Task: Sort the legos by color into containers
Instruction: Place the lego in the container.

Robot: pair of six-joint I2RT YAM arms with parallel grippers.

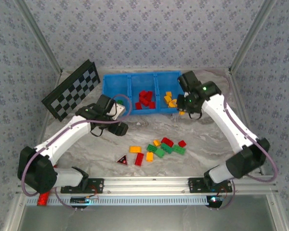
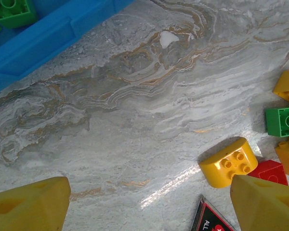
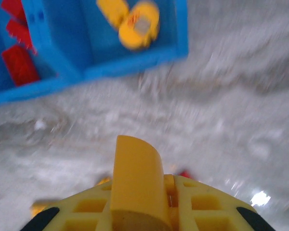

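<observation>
Your right pincer [image 3: 135,149] is closed just short of the blue bin [image 3: 130,67]; I cannot tell whether it grips a brick, and a loose one could drop outside.

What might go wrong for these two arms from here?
1. The dark triangle lies close beside a yellow brick; the open left gripper above might grab it too.
2. The loose bricks lie bunched, so picking one may shove others.
3. The shut right gripper hangs near the wall of the blue bin and might knock it.
</observation>
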